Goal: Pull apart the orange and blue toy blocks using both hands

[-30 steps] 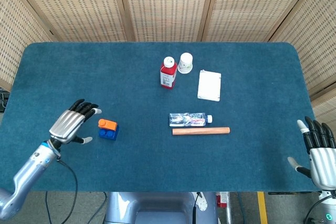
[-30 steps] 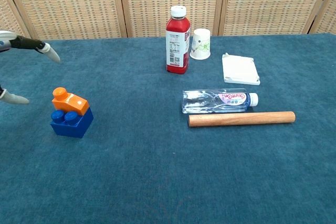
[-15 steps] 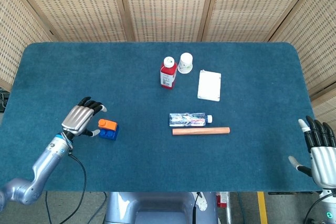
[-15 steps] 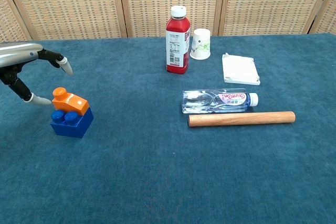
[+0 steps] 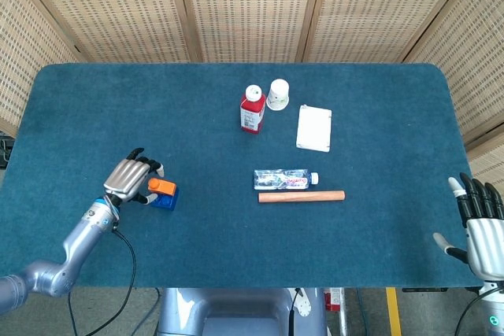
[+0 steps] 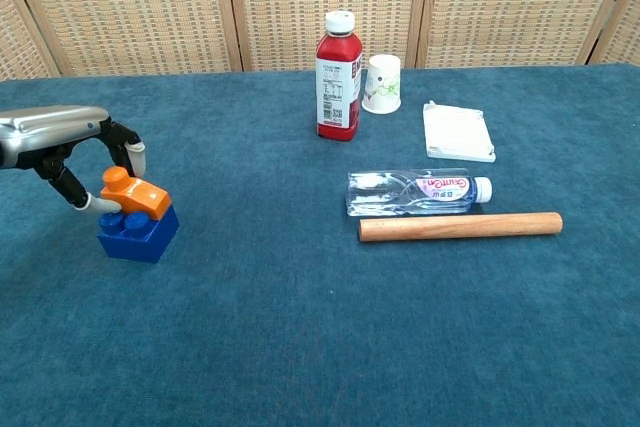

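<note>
Chest view: left robot hand [image 6: 60,142] fingertips touch orange block [image 6: 133,195] atop blue block [image 6: 138,232].

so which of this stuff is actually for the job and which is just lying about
For the job: orange block, blue block, left hand, right hand.

Lying about: red bottle, paper cup, white pad, water bottle, wooden rod.

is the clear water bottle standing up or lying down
Lying down. The clear water bottle rests on its side on the table, cap pointing right, alongside the wooden stick.
</note>
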